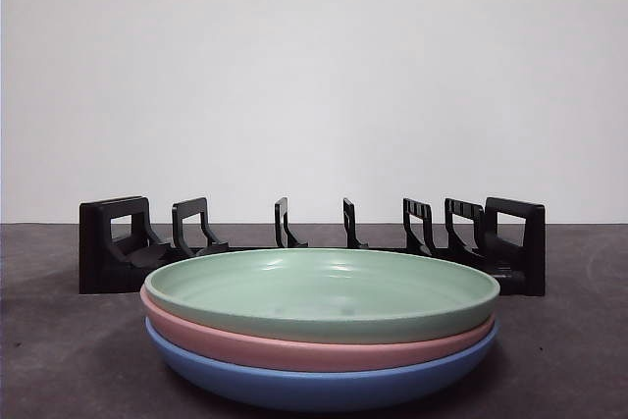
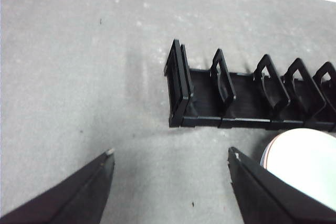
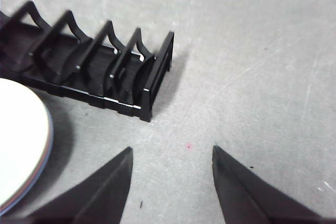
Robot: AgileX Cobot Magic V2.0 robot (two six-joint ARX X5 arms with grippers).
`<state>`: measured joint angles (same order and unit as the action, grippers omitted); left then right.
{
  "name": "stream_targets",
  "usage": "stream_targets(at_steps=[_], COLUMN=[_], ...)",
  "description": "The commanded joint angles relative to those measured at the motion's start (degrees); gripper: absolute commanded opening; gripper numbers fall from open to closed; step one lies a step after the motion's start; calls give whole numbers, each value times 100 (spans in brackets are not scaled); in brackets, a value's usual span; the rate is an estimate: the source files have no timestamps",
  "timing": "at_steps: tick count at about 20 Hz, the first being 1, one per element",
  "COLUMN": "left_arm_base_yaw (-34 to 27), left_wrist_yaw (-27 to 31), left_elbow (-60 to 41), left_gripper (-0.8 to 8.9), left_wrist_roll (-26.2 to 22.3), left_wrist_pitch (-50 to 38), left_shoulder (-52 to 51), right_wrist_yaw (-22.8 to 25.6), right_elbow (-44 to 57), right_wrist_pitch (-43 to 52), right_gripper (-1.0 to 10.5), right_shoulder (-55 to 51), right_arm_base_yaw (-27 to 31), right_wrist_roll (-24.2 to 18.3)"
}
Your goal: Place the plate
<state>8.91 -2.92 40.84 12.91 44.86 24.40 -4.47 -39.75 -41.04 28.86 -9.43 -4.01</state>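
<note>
Plates (image 1: 324, 326) stacked before rack (image 1: 312, 242); left tool (image 2: 170, 156) and right tool (image 3: 172, 150) spread over bare table (image 3: 252, 77).

The right gripper (image 3: 172, 153) is held above bare grey tabletop (image 3: 252, 66) with its two black jaws parted and nothing between them. A black slotted plastic plate rack (image 3: 100, 69) is seen near it, one end closest. Beside the rack, the rim of a stack of round plates (image 3: 21, 145) is shown, washed pale.
</note>
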Motion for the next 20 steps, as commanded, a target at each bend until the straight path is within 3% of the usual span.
stream_targets(at_steps=[1, 2, 3, 16, 20], left_arm_base_yaw=[7, 7, 7, 4, -273], left_wrist_yaw=[15, 11, -17, -7, -7], left_elbow=[46, 46, 46, -35, -1696], left_gripper=[339, 220, 6, 7, 7], left_wrist_roll=[11, 11, -11, -177, -326], left_wrist_pitch=[55, 72, 96, -48, -1869], left_shoulder=[11, 11, 11, -59, -1130], right_wrist_yaw=[-48, -59, -111, -262, -262], right_elbow=[-22, -22, -20, -22, -22], right_wrist_pitch=[-192, -317, -404, -437, -437], right_gripper=[236, 46, 32, 19, 19], right_shoulder=[-144, -212, -251, -284, -284], right_arm_base_yaw=[-15, -15, -15, -20, -20], right_wrist_roll=[103, 103, 59, 101, 101])
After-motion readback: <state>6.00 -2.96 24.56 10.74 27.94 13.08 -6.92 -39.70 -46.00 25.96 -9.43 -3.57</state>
